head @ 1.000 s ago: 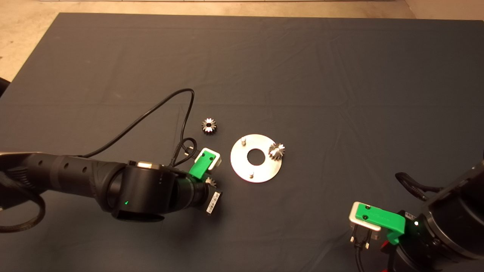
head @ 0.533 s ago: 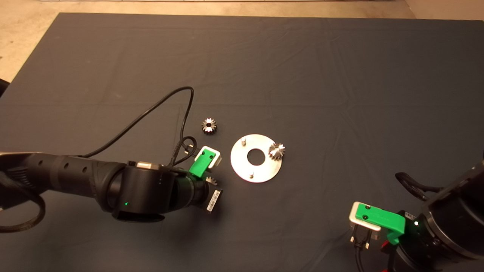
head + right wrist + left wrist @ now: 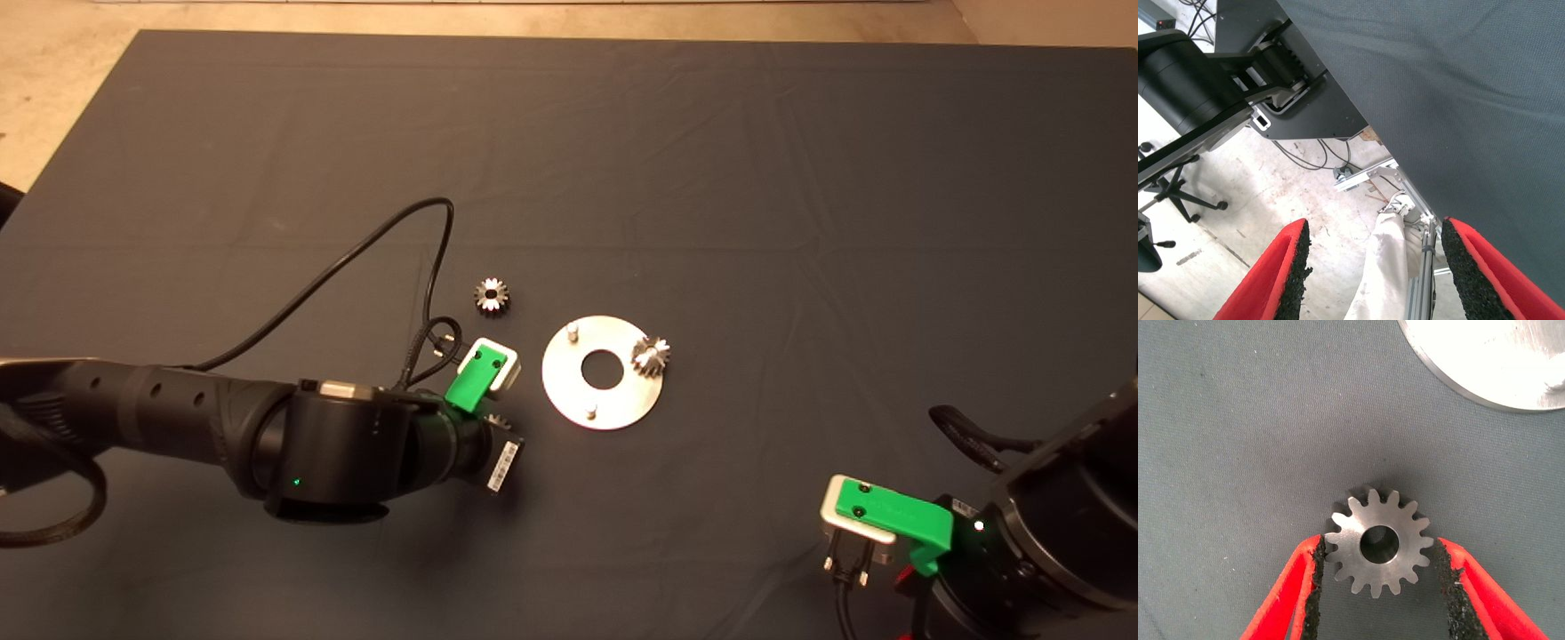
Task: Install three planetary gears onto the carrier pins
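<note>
- Left gripper low over the mat, just left of the disc; pads straddle a flat-lying gear, one on each side. Pads at or very near the teeth; cannot tell if they actually clamp it yet.
- Head view barely shows that gear: only a few teeth peek out from under the left wrist. Left wrist view shows it whole, centre hole up, plus the disc rim near it but apart.
- Disc sits mid-mat with wide bare mat all round, well clear of every mat edge.
- One gear sits at the disc's right rim, tilted and overhanging the edge; whether it is fully seated on its pin is unclear.
- Two pins bare: one upper left, one at the near edge.
- Third gear loose on the mat, up-left of the disc, beside the arm's black cable.
- Right gripper parked at lower right of the mat, fingers part open, nothing between them; its wrist view shows only the mat edge, floor, cables and a chair base.
</note>
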`<state>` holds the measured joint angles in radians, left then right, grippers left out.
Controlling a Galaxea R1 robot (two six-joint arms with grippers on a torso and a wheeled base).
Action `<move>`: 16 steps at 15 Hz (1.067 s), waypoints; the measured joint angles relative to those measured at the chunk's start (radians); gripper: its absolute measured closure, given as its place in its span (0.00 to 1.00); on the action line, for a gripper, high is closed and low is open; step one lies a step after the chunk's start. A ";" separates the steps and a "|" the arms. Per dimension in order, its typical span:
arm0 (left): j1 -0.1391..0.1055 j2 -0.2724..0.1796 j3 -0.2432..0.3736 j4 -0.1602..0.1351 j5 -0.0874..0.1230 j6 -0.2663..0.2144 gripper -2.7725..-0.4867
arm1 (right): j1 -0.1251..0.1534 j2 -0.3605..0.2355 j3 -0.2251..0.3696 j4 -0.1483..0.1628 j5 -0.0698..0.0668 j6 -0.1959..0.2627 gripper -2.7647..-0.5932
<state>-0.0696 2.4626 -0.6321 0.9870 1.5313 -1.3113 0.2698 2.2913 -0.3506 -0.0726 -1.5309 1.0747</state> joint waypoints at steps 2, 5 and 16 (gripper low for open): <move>0.000 0.000 0.000 0.005 0.000 0.000 0.74 | 0.010 0.000 0.000 0.001 0.000 0.000 0.61; 0.007 0.000 0.000 0.011 0.000 0.000 0.74 | 0.019 0.000 0.000 0.003 0.000 0.000 0.61; 0.028 0.000 0.008 0.029 0.006 0.000 0.74 | 0.036 0.000 0.000 0.006 0.000 0.000 0.61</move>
<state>-0.0413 2.4626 -0.6245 1.0164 1.5370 -1.3109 0.3053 2.2917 -0.3506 -0.0664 -1.5311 1.0747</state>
